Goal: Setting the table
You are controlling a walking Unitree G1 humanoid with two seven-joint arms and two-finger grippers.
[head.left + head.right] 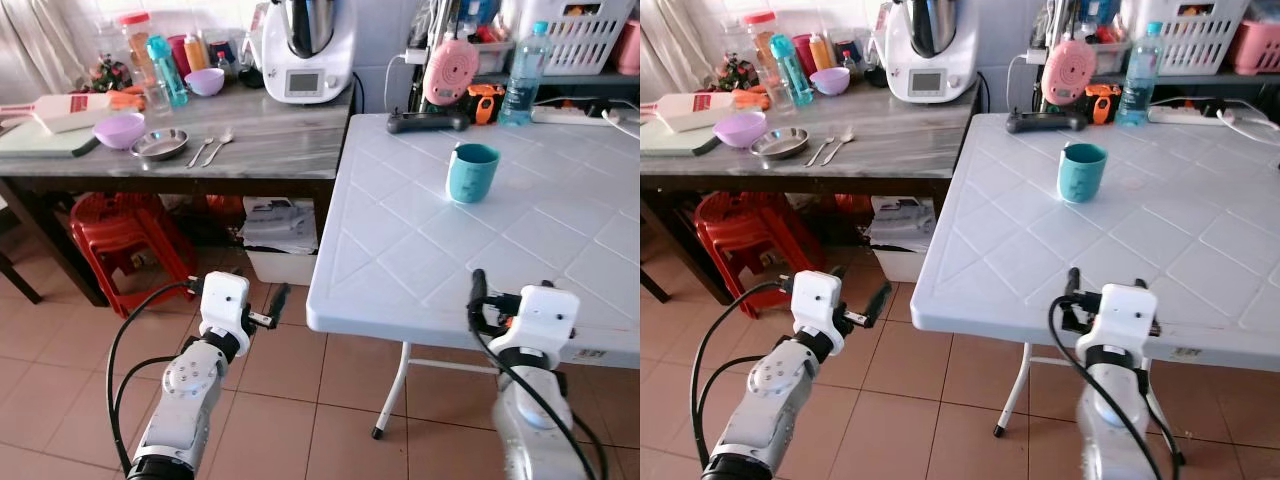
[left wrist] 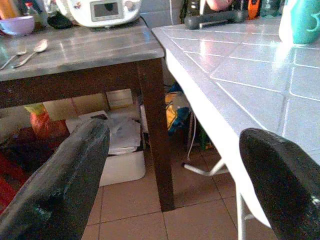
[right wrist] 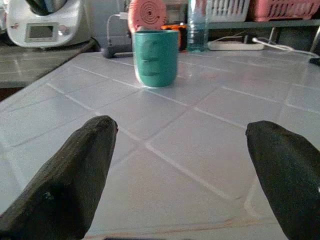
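Two surfaces meet at a corner: a white tiled-pattern folding surface (image 1: 420,250) on the robot's right, a grey wood-legged surface (image 1: 260,140) to its left and farther back. On the grey one, a white kitchen appliance (image 1: 305,50) stands at the rear w/ bottles beside it. Nearer the front edge sit a lilac bowl (image 1: 120,129), a steel dish (image 1: 160,144) just beside it, then a fork (image 1: 201,152) and spoon (image 1: 219,146) lying side by side, all well apart from the white surface. Red plastic stools (image 1: 125,245) are stacked beneath, next to a white box (image 1: 283,240) on the tiled floor. On the white surface, a teal cup (image 1: 471,172) stands upright near the middle; behind it a clear water bottle (image 1: 521,75), a pink round gadget (image 1: 451,72), possibly a speaker, and a black controller-like item (image 1: 428,122). Right claw (image 3: 180,150) hovers low over the near edge of the white surface, fingers spread wide, pointing at the cup. Left claw (image 2: 172,165) hangs over the floor just off that surface's corner, fingers likewise spread, gripping nothing.
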